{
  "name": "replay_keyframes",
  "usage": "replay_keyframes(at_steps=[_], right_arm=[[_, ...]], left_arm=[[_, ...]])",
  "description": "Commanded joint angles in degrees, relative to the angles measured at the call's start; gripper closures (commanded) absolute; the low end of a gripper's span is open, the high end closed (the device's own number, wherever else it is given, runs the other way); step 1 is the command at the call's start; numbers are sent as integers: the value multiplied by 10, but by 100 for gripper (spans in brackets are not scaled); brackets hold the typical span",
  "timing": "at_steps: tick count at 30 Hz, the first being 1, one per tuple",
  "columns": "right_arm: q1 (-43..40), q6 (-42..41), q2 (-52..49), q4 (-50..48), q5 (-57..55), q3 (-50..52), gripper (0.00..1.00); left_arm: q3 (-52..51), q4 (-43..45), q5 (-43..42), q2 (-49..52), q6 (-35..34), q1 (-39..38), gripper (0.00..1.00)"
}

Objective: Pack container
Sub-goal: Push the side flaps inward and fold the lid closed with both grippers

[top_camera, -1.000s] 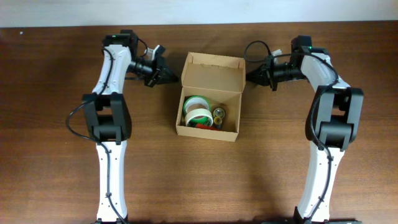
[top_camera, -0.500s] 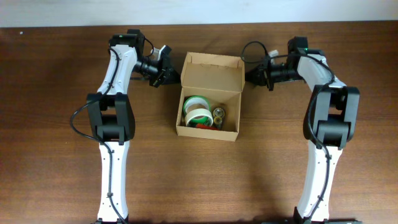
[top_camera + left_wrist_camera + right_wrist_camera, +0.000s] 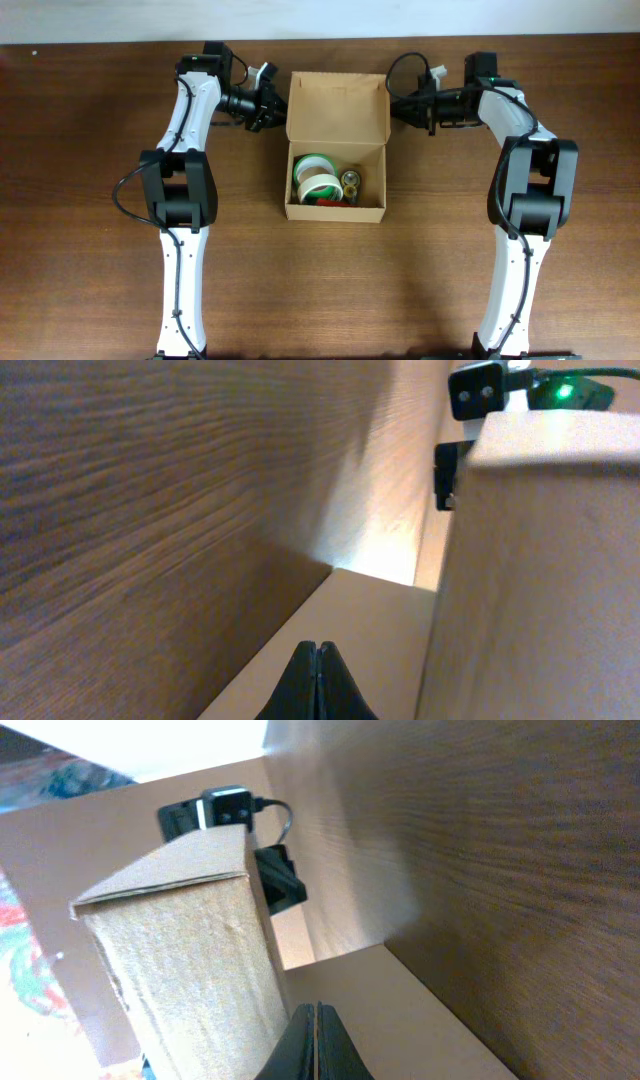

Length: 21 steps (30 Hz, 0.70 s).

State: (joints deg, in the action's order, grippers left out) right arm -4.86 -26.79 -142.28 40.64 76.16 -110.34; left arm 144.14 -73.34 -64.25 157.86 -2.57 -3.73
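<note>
The container (image 3: 336, 212), a brown cardboard box, sits open at the table's middle with its hinged lid (image 3: 337, 105) standing at the far side. Tape rolls (image 3: 318, 178) lie inside it. My left gripper (image 3: 283, 108) is shut and empty, its tip against the lid's left edge. My right gripper (image 3: 393, 106) is also shut and empty, at the lid's right edge. In the left wrist view the shut fingertips (image 3: 318, 651) rest over a cardboard side flap (image 3: 370, 625), with the lid's wall (image 3: 540, 570) to the right. The right wrist view shows shut fingertips (image 3: 315, 1012) beside the lid (image 3: 180, 950).
Small round items (image 3: 352, 182) lie next to the tape rolls in the box. Brown wooden table (image 3: 90, 230) surrounds the box on all sides. Each wrist view shows the opposite arm's camera past the lid (image 3: 480, 390) (image 3: 225, 808).
Both grippers have moved slightly toward the far side along the lid's left and right edges. The lid now looks taller and the box sits slightly farther back.
</note>
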Motion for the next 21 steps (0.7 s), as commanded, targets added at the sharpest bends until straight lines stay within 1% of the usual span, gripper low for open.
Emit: replay_keyframes(at_steps=[1,6,9,12,15,18,21], right_arm=[[4,10,-4,-6,43,2,96],[4,13,3,-9,43,1,96],[5,35,16,-11,46,1,96],[7,49,25,-20,68,-6,96],[15,49,28,-20,82,-25,96],[28,58,40,-20,80,-35,96],[47,69,62,-21,61,-36,96]], left_arm=[[29,5,-39,8,28,2,98],[107,3,-42,8,29,2,99],[164,1,-51,8,29,2,99],[212,-21,-50,8,29,3,98],[235,-42,-50,8,33,4,99],[239,-85,-46,8,67,4,98],[239,-137,-17,8,107,3,98]])
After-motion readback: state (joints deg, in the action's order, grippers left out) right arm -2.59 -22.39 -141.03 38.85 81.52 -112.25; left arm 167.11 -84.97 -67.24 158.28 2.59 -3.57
